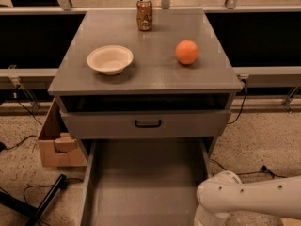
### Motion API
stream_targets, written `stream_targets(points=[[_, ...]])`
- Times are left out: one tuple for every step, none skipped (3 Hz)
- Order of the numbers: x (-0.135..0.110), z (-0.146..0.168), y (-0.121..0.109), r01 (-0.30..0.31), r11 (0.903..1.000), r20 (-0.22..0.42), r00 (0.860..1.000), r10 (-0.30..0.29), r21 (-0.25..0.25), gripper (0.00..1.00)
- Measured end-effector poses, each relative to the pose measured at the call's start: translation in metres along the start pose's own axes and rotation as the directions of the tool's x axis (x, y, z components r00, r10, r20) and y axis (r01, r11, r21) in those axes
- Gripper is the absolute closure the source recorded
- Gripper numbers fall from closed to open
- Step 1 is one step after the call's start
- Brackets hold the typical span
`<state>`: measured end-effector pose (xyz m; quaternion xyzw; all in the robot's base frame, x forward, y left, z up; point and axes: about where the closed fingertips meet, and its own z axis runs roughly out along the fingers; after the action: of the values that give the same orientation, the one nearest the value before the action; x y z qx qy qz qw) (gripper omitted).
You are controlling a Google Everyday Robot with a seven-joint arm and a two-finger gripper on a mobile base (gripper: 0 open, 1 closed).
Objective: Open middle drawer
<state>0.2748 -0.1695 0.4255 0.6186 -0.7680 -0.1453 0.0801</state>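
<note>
**Speckled floor, grey cabinet (146,81): middle drawer (141,182) out**

Cardboard box (55,145) sits on the floor at 9 o'clock, against the cabinet's side. On top: white bowl (110,59) at 11, soda can (144,14) at 12 near the back edge, orange (187,52) at 1. Upper drawer front (103,125) with a black loop handle sits under the top. The middle drawer stands far out at 6, box open to view, its front past the frame edge. My arm (254,199) is at 5, just beside the drawer's right wall. My gripper is out of shot; wide or narrow, can't tell.

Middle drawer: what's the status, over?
Tool out of view; white arm low right. Wide grey middle drawer pulled out, front beyond the frame. Nothing blocking it.
</note>
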Motion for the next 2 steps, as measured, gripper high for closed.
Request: stream_targets(points=[[0.011,-0.062,0.027,0.02,0.9997,-0.028,0.999,-0.019,0.016,0.0],[0.031,-0.145,0.053,0.04,0.9979,-0.047,0.998,-0.038,0.05,0.0]])
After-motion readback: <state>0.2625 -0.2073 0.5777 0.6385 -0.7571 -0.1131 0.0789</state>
